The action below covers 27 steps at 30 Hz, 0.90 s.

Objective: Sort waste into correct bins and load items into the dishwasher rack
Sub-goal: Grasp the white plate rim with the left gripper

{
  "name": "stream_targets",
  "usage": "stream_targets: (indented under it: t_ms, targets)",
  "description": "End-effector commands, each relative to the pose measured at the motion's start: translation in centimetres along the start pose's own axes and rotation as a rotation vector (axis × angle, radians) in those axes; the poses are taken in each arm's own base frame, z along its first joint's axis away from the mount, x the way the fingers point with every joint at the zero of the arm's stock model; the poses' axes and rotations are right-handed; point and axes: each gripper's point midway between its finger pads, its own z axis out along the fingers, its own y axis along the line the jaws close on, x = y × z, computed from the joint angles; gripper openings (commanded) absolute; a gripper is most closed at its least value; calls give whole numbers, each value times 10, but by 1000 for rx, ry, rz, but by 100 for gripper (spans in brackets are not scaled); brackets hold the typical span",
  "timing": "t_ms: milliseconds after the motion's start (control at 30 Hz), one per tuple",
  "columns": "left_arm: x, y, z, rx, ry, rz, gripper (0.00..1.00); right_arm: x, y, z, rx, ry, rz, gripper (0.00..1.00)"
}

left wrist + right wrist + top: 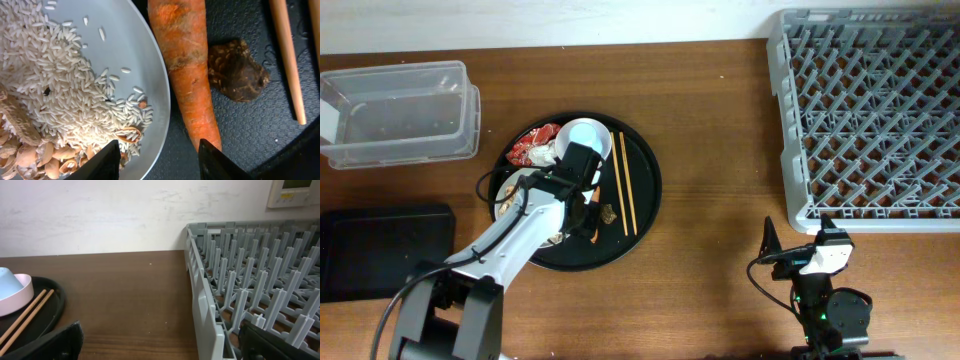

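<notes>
**A:** Where did the job stand at that moment?

**B:** Barely off the line! The rack [870, 110] sat at the far right of the bench [720, 100] with nothing slotted among its pegs. The clear tub [400, 110] showed only specks, and the black bin [380, 250] was too dark to read.

**A:** So the waste hadn't gone anywhere?

**B:** It was all on the round tray [648, 190]. The rice [60, 85] was heaped on the plate [135, 60], and the carrot [187, 65] lay just beside the rim. The brown bit [237, 70] sat right against the carrot. The red wrapper [530, 148] and tissue [548, 153] lay up by the bowl [603, 140], which had the cup [582, 133] nested in it. The chopsticks [623, 195] lay side by side to their right.

**A:** And the arms?

**B:** The left jaws hung low, spread partway over the plate rim and the carrot's thin end, pinching nothing I could see. I judged the carrot was the target. The right jaws stood wide apart and empty, parked near the rack.

**A:** What was left?

**B:** Everything: five lots of waste to bin and four items to load
</notes>
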Motion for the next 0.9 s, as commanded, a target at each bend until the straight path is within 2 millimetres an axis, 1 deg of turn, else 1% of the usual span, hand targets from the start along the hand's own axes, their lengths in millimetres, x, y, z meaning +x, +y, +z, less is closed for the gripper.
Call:
stream_targets:
  t_ms: [0,133,300,400,700,867]
  targets:
    - [3,5,0,-27,-8,13,50,2,-3,0,15,4,-6,98]
    - [2,12,0,-68,-12,12,50,2,-3,0,15,4,-6,98]
    - [1,12,2,-70,-16,12,49,2,-3,0,15,4,-6,98]
    - [2,11,5,-70,-6,14,45,2,-3,0,15,4,-6,98]
    - [7,10,24,-74,43,20,45,2,-3,0,15,4,-6,98]
    - [4,9,27,-72,31,19,45,2,-3,0,15,4,-6,98]
